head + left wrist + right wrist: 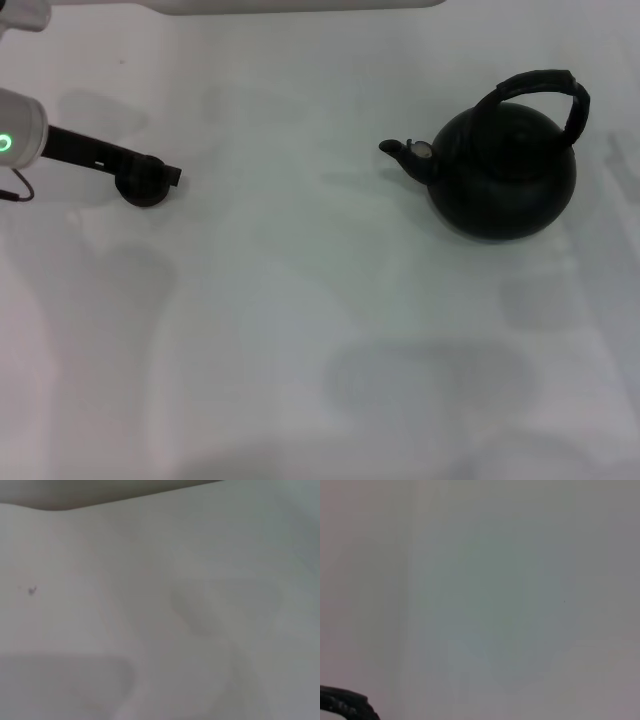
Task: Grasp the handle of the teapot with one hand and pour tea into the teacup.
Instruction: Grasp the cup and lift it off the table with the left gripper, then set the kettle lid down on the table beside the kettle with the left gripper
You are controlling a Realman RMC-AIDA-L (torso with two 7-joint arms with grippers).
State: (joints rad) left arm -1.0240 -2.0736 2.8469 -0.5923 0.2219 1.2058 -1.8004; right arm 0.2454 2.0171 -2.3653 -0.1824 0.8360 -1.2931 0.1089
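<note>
The left gripper (160, 177) sits at the upper left of the head view, its black fingers (172, 176) reaching over the rim of the small black teacup (143, 190) — whether they pinch the rim or merely rest there cannot be told. The right gripper is not in view in the head view. The teapot (503, 172) stands upright on the white counter (300, 330) at the upper right, well apart from the teacup. Its spout (402, 153) points toward frame left, at the cup; the handle (540, 92) arches overhead along the spout-to-back line. Judged by position, the right arm is nearer the teapot — the grasp is not yet begun.
</note>
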